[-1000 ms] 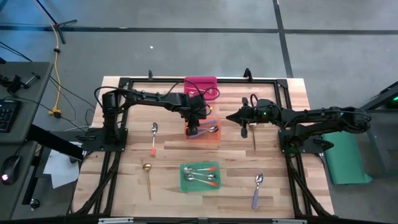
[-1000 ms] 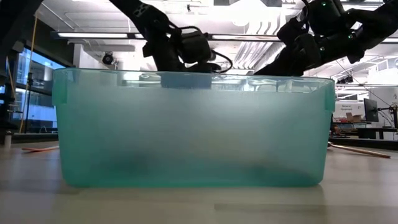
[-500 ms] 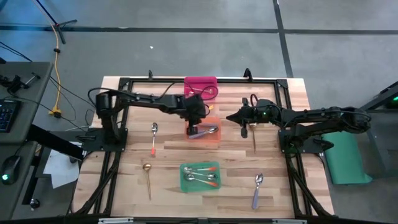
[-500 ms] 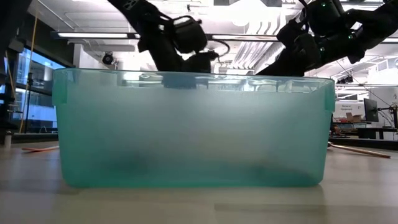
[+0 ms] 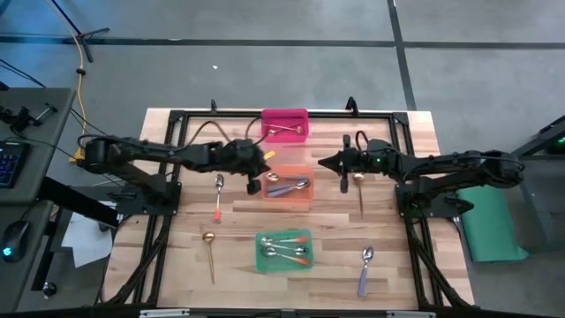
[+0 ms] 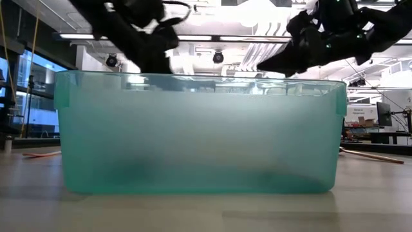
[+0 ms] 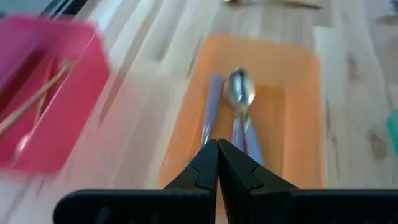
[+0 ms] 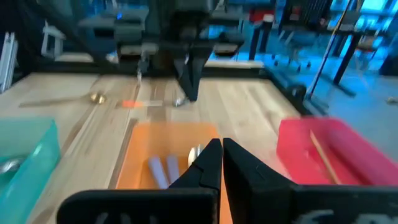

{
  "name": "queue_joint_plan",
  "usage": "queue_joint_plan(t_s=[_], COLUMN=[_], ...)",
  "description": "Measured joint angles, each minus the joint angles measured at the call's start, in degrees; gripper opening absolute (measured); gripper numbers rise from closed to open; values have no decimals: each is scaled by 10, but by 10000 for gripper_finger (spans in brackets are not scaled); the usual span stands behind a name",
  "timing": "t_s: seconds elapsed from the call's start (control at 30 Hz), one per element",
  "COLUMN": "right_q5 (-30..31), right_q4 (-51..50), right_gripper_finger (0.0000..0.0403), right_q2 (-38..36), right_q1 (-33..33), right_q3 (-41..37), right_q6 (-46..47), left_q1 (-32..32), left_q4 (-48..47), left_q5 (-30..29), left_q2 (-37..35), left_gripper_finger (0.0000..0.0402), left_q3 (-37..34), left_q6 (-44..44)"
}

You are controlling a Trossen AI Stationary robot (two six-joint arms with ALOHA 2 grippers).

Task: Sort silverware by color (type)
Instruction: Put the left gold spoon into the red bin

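- The left end effector (image 5: 255, 184) is seen clenched and empty in the high view, just beside the orange bin's (image 5: 303, 170) left edge; its fingertips (image 7: 217, 149) are pressed together in the left wrist view.
- The right end effector (image 5: 323, 162) is clenched with nothing between its fingers, poised to the right of the orange bin.
- Three purple-handled spoons (image 5: 291, 186) are found in the orange bin.
- Two gold spoons are found in the pink bin (image 5: 284, 115), and orange-red-handled spoons (image 5: 284, 248) in the green bin (image 5: 261, 262).
- Four spoons are left loose on the counter (image 5: 238, 256): an orange-red-handled spoon (image 5: 218, 196) and a gold spoon (image 5: 210, 253) at left, another gold spoon (image 5: 360, 191) and a purple-handled spoon (image 5: 365, 269) at right.
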Motion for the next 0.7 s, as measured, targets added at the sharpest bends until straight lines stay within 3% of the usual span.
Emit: queue_joint_plan(t_s=[0.3, 0.5, 0.7], right_q5=[-1, -4, -4], right_q4=[105, 175, 190], right_gripper_finger=[0, 0, 0], right_q2=[87, 147, 158], right_q1=[0, 9, 10], right_q3=[0, 0, 0], right_q6=[16, 21, 13], left_q1=[-50, -76, -101], left_q4=[-4, -2, -13], left_q5=[-76, -88, -122], left_q2=[-89, -92, -92], left_gripper_finger=[1, 1, 1], left_q3=[-101, -110, -110], left_q6=[-111, -133, -179])
